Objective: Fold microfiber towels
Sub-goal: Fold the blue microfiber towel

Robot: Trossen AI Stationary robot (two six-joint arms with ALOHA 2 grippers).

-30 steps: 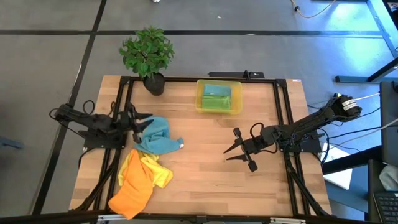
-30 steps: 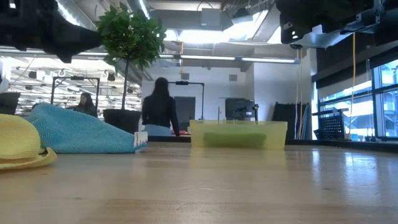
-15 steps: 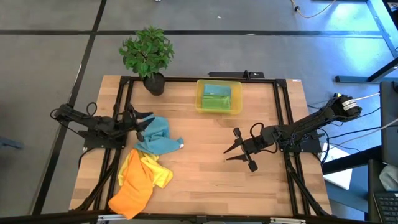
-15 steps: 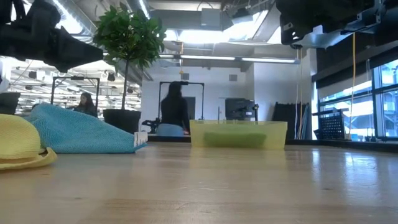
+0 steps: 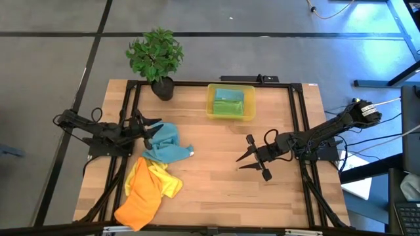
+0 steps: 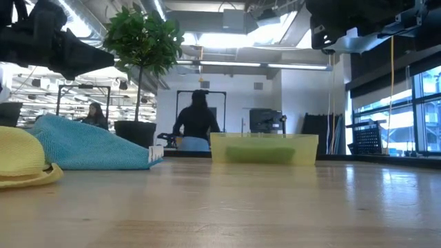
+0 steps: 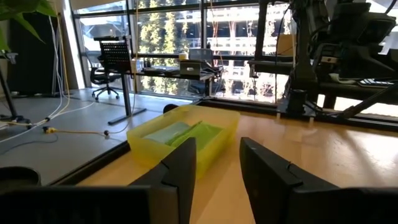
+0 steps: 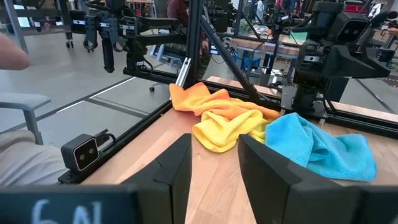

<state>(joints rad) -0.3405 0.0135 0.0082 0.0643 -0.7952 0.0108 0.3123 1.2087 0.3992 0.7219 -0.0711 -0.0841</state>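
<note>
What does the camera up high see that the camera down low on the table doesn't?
Only the high view shows the orange towel and both end effectors with fingers apart: the left end effector beside the teal-blue towel, the right end effector over bare wood. Only the low view shows a person in the room behind. Both show the teal-blue towel, yellow towel, plant and yellow bin.

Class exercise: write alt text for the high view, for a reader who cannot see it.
Two open, empty end effectors, left and right, hover over a wooden table. Crumpled teal, yellow and orange towels lie left; a yellow bin holds a green towel.
</note>
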